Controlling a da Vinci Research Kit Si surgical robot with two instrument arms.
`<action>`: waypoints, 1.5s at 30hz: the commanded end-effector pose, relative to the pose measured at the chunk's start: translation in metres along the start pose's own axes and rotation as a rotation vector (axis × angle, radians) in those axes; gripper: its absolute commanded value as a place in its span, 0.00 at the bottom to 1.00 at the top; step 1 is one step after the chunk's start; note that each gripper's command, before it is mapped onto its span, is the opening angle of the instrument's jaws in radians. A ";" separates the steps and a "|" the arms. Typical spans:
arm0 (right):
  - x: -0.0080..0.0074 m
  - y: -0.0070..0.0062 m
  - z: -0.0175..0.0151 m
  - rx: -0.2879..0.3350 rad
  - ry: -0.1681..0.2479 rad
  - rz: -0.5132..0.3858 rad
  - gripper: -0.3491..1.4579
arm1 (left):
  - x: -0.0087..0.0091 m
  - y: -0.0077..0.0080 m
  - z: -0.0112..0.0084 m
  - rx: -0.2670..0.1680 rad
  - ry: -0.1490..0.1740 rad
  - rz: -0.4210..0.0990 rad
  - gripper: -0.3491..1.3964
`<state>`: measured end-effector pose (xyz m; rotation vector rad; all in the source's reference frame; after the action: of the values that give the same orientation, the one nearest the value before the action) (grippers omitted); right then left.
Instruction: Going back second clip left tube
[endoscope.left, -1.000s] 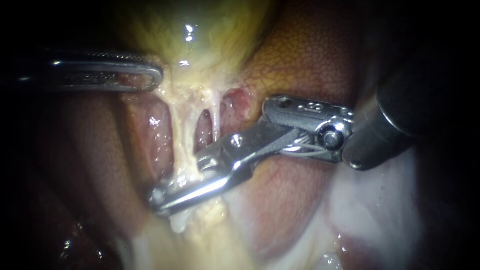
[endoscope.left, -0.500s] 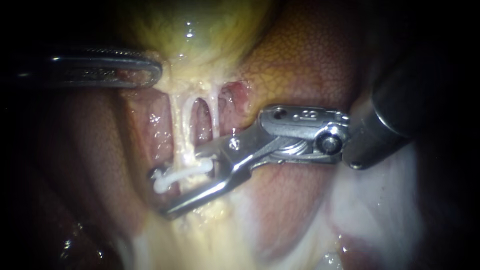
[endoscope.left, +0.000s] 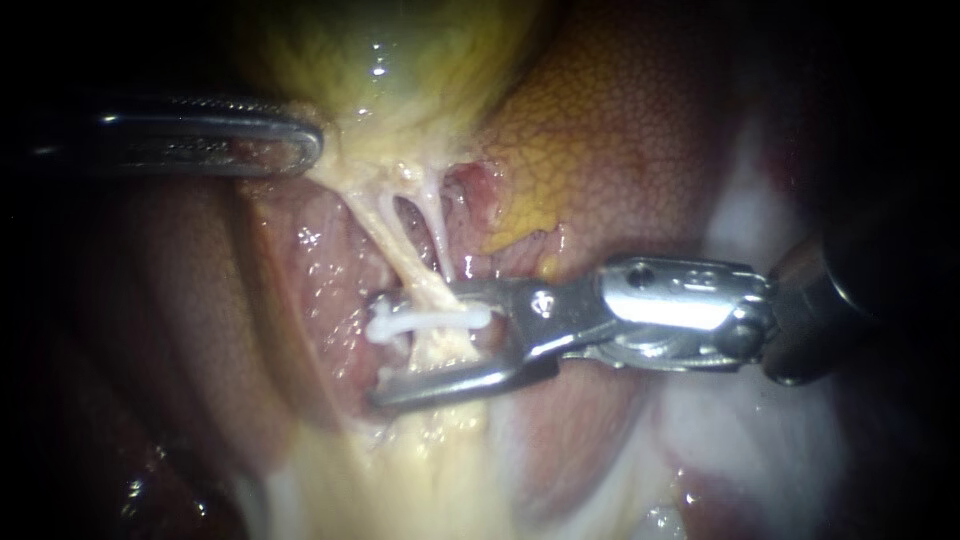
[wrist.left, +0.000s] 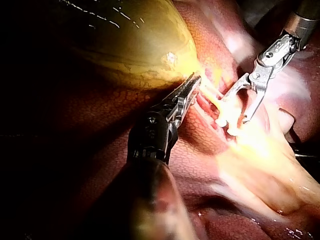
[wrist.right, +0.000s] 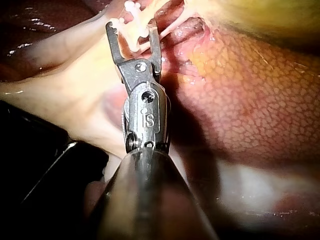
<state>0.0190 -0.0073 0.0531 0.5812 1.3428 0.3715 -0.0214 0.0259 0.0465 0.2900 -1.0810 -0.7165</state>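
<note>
Right instrument (endoscope.left: 385, 347) still at the duct, clip (endoscope.left: 425, 321) between its open jaws, shaft (endoscope.left: 835, 295) shadowed

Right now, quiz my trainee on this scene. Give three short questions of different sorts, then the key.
1. Fill in: the left tool is shut on the ______.
2. True or false: the right tool has its jaws shut on the white clip.
3. Pick one. The white clip sits on: A the left tube; B the right tool's lower jaw; C the left tool.

Key: 1 gallbladder, gripped near its neck. 2 False: the jaws stand open, with the white clip between them. 3 A.
</note>
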 end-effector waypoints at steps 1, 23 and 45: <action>0.0000 0.0000 -0.0003 0.002 -0.001 -0.006 0.46 | 0.0000 0.0000 -0.0001 0.000 0.000 0.000 0.00; 0.0022 -0.0020 -0.0056 -0.053 -0.093 -0.169 0.46 | 0.0001 0.0000 0.0000 0.000 0.000 -0.005 0.00; 0.0034 -0.0015 -0.0114 -0.084 -0.153 -0.208 0.46 | 0.0002 0.0000 0.0000 -0.001 0.000 -0.005 0.00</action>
<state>0.0083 -0.0044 0.0482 0.3871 1.2205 0.2079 -0.0214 0.0257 0.0468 0.2922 -1.0807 -0.7210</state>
